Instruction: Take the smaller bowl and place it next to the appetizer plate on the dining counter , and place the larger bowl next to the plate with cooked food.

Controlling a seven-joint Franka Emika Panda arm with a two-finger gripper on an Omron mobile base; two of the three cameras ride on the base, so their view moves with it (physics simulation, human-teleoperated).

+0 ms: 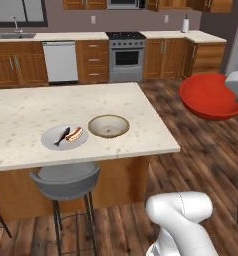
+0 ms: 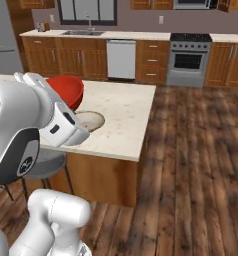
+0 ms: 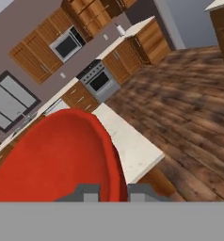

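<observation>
On your left the plate with cooked food (image 1: 64,137) has the larger bowl (image 1: 108,126) just beside it on the dining counter (image 1: 21,115), while your gripper (image 3: 113,192), clamped on its rim, carries the smaller bowl (image 1: 209,96) aloft, presumably toward the appetizer plate

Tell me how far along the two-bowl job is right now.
Done: the larger bowl sits on the dining counter right beside the plate with cooked food. In hand: the smaller bowl, gripped by its rim and carried in the air off the counter's end. Left: setting it down next to the appetizer plate.
</observation>
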